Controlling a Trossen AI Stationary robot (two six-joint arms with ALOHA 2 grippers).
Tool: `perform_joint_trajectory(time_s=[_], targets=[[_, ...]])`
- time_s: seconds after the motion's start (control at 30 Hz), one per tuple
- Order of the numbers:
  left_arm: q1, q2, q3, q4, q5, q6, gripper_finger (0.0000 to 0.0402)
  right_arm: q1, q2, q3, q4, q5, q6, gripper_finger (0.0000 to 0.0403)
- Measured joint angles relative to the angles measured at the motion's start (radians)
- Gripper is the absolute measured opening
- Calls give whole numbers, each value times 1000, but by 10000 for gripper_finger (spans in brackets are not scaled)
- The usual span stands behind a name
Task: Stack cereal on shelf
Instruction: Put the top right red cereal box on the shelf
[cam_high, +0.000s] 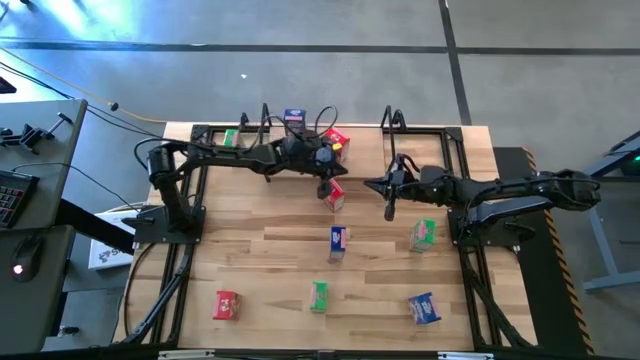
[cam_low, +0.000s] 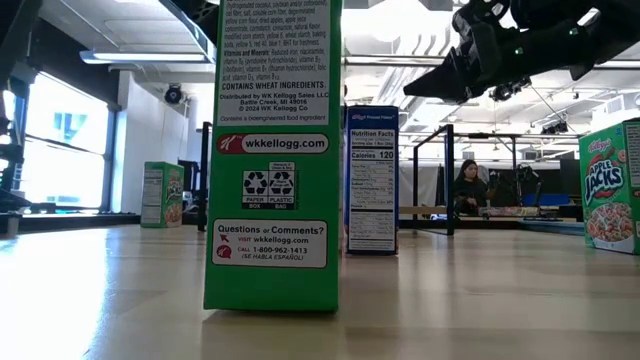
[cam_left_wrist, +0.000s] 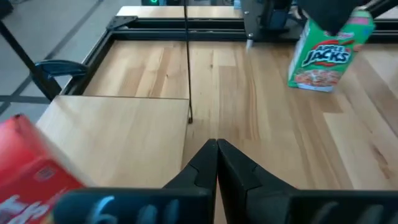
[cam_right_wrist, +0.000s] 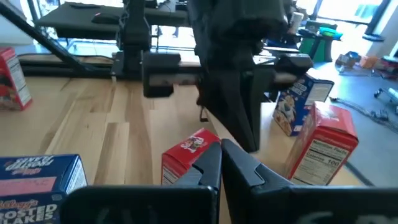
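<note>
Plank tabletop (cam_high: 260, 250) fills my overhead feed, and my low feed shows an open workshop beyond it where a person (cam_low: 467, 185) sits at a far bench.

On my left wrist feed the fingers (cam_left_wrist: 239, 171) are pressed together with nothing between them. The left gripper (cam_high: 328, 180) hangs over the middle of the far half of the table, its arm reaching in from the left base. Just beside it a red cereal box (cam_high: 335, 195) stands on the planks, untouched.

The right gripper (cam_high: 372, 185) points across at that same box from the right. Its fingers (cam_right_wrist: 202, 165) also meet at the tips, gripping nothing, with the red box just past them.

The shelf (cam_left_wrist: 118, 124), a pale board, runs along the far edge. A second red box (cam_high: 337, 142) stands on it, and a blue box (cam_high: 293, 117) is near that one. A green box (cam_high: 231, 138) sits toward the far left corner.

Five boxes remain out on the planks:
- a blue one (cam_high: 338, 240) at centre
- a green one (cam_high: 422, 234) to its right
- red (cam_high: 226, 305), green (cam_high: 319, 296) and blue (cam_high: 424, 308) along the near edge
</note>
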Motion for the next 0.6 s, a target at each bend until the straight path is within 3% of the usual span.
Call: perform_joint_trajectory(time_s=[0.6], targets=[[42,60,38,56,-254,-102,3,-2,0,0,-6,-2,-8,0]])
